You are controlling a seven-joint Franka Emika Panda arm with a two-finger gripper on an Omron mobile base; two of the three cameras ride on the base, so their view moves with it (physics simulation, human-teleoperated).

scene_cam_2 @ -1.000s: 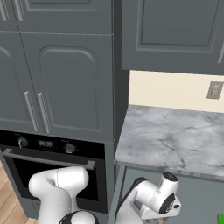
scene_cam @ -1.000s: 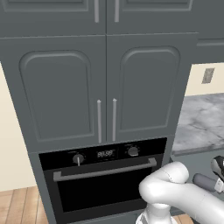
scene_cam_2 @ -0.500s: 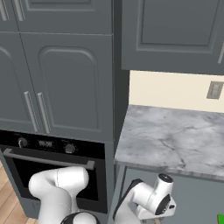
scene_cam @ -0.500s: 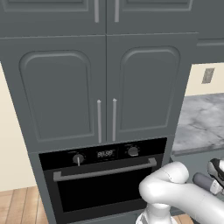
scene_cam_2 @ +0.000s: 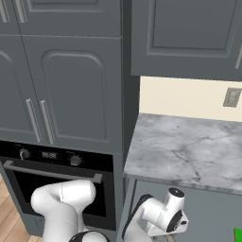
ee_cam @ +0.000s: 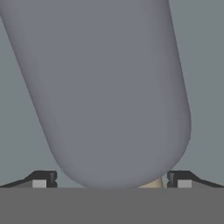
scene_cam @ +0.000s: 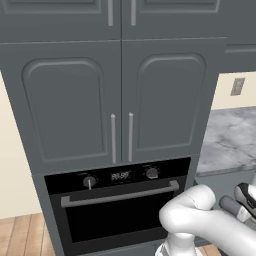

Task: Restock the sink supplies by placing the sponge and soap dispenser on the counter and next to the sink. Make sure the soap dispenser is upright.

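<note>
Left fingertip point(ee_cam: 41, 179): dark, at 7 o'clock in the hand view, just outside the bottle's left flank.
Soap dispenser point(ee_cam: 109, 87): the grey rounded body sits squarely between the two tips. Its long axis runs from the rounded end at 6 o'clock up towards 11 o'clock, so it leans a little left of the hand's line.
Pale sliver point(ee_cam: 153, 183): beige, under the rounded end at 5 o'clock. It may be the pump top, but I cannot tell.
Right fingertip point(ee_cam: 181, 179): at 5 o'clock, just beside the bottle's right flank.
Jaws: spread wide with the bottle in the gap. Whether the pads touch it cannot be told.
Desk point(scene_cam_2: 189, 151): marble top at 3 o'clock of the oven point(scene_cam_2: 52, 165) in the right base view, above the hand.
Sponge point(scene_cam_2: 237, 235): a green corner at 5 o'clock in that view, below the desk's edge.
Judgement: the coming move turns on closing across the bottle's width, then righting that leaning axis.
</note>
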